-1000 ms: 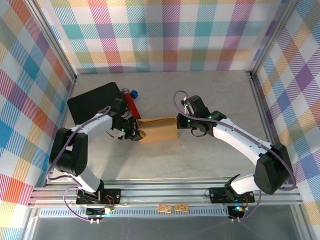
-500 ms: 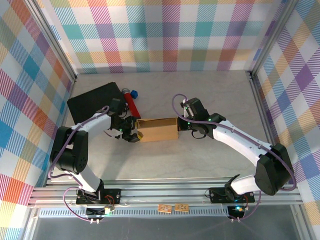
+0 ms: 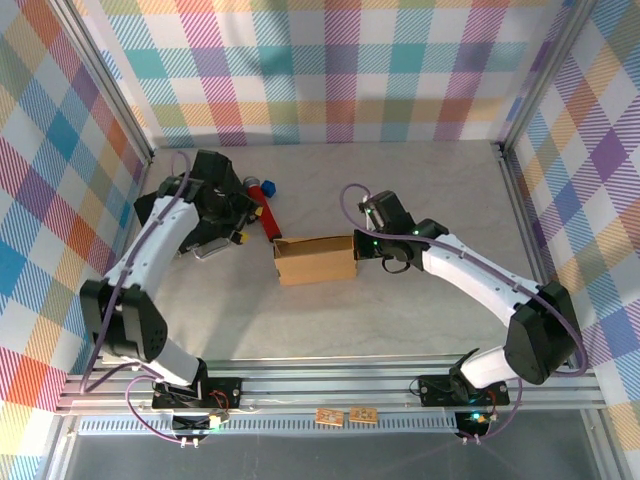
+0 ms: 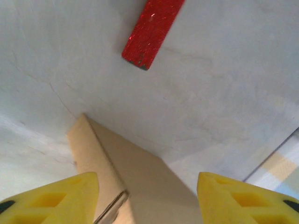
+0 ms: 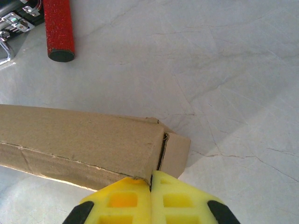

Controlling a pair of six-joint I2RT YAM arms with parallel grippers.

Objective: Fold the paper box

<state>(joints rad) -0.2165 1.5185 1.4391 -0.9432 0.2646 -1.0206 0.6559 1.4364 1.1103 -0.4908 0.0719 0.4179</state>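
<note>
The right gripper (image 5: 150,196) has its yellow fingers pressed together, nipping the near corner edge of the paper box (image 5: 79,140) at its right end, where a small flap stands out a little. In the top view this gripper (image 3: 358,246) touches the box (image 3: 315,260), which lies open in the middle of the table (image 3: 420,190), long side left to right. The left gripper (image 3: 232,238) is spread wide, holds nothing, and hangs apart from the box's left end; its wrist camera looks down on a box corner (image 4: 135,182). A red cylinder (image 3: 265,208) ends near the box's back left corner, with a gap. Bare table lies in front of the box and to its right.
</note>
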